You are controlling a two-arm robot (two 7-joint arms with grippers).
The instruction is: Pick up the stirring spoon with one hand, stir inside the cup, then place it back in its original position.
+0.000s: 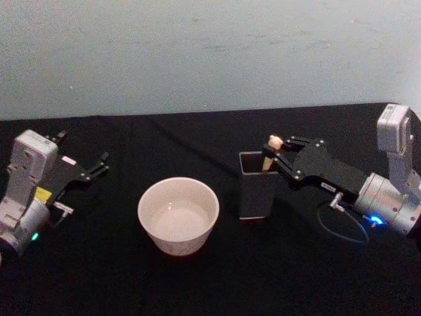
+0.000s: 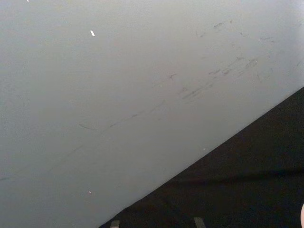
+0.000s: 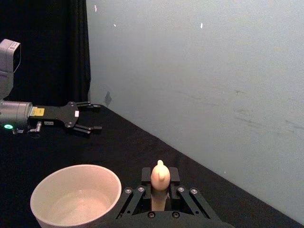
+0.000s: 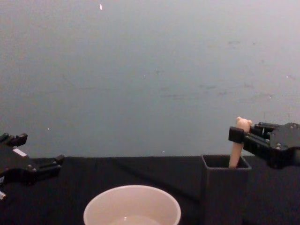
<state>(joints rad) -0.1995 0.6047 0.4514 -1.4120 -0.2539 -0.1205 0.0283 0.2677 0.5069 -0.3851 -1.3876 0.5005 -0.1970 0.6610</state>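
- Leftmost, the left claw rests idle above the black tabletop, fingers apart.
- Next, the cream-white cup sits centre.
- Rightward, the stirring spoon (bear knob upward) stands in the dark grey holder box, the right claw clamped on its stick.

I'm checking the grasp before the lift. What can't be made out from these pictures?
- Lower part of the stirring spoon: hidden inside the holder box, head and chest views.
- Cup base: cut off by the chest view's bottom edge.
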